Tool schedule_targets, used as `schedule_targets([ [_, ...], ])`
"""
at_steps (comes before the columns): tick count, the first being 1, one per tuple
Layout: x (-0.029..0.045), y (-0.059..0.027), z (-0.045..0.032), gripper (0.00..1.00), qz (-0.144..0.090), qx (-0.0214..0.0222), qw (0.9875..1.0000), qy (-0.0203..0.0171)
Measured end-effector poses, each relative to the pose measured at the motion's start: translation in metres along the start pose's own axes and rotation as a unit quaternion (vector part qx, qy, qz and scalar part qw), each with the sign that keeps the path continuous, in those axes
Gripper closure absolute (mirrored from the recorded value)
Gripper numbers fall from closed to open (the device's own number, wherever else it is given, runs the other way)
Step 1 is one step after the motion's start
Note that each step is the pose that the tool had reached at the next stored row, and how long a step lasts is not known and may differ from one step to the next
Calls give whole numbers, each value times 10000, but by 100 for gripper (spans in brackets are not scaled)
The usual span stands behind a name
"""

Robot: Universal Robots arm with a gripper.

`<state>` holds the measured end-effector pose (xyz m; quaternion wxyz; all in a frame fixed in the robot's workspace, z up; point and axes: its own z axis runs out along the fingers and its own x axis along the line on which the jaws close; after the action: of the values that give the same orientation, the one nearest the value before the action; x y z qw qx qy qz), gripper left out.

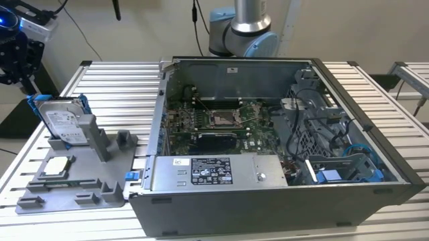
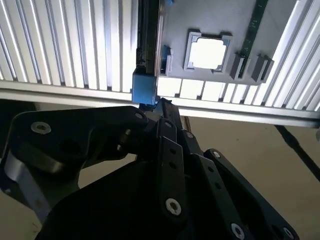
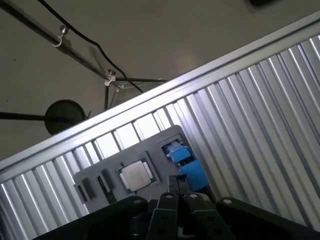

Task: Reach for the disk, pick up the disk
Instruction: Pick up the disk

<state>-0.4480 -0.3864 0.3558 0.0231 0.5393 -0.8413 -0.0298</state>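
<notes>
The disk (image 1: 62, 121) is a silver-grey drive with a white label in a bright blue frame. It stands on edge in a slot of the grey holder (image 1: 100, 187) at the exterior view's left. My black gripper (image 1: 28, 85) hangs just above the disk's far upper corner, close to the blue frame. In the second wrist view the disk (image 2: 147, 45) appears edge-on, and its blue frame end lies right at my gripper (image 2: 162, 107). In the first wrist view the blue frame of the disk (image 3: 185, 161) sits just beyond my gripper (image 3: 177, 182).
A small square silver chip (image 1: 57, 165) lies on the grey holder in front of the disk. An open computer case (image 1: 282, 203) takes up the middle and right of the slatted metal table (image 1: 120, 85). The arm's base (image 1: 241, 30) stands behind the case.
</notes>
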Motion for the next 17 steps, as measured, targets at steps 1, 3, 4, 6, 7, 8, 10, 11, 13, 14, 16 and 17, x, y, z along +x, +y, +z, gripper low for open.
schedule_targets([
  [1,0,0,2,100,-80,13,10000,0],
  [3,-1,-1,9,100,-234,48,9997,-5],
  [4,0,-1,13,100,-320,67,9995,-7],
  [6,0,-1,21,100,-465,116,9989,-17],
  [7,-1,-2,24,100,-523,153,9985,-29],
  [8,-1,-2,26,100,-579,195,9981,-43],
  [10,0,-3,33,100,-687,274,9972,-71],
  [11,0,-4,37,100,-746,300,9967,-79],
  [13,-4,-3,45,100,-847,311,9959,-80],
  [14,-4,-3,44,100,-865,311,9957,-78],
  [16,-4,-2,44,100,-869,310,9957,-78],
  [17,-4,-2,45,100,-870,311,9957,-78],
])
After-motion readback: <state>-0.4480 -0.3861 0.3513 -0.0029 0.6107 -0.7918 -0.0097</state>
